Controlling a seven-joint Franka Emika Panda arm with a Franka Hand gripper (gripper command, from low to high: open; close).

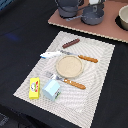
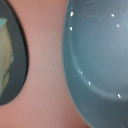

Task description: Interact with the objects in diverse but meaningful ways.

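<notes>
In the exterior view, a yellow rectangular box (image 1: pixel 34 88) and a pale blue carton (image 1: pixel 51 89) are standing side by side at the near edge of a striped placemat (image 1: pixel 100 70), with a white-and-blue tube (image 1: pixel 50 54) lying beside a round wooden plate (image 1: pixel 68 65), while the gripper (image 1: pixel 93 6) is hovering over dark pots on a pinkish board (image 1: pixel 107 31) at the far edge, its jaws too blurred to tell whether spread or pressed together. In the wrist view, a glossy blue-grey bowl (image 2: pixel 97 55) is filling most of the frame over the pink surface, and no fingertips are showing.
</notes>
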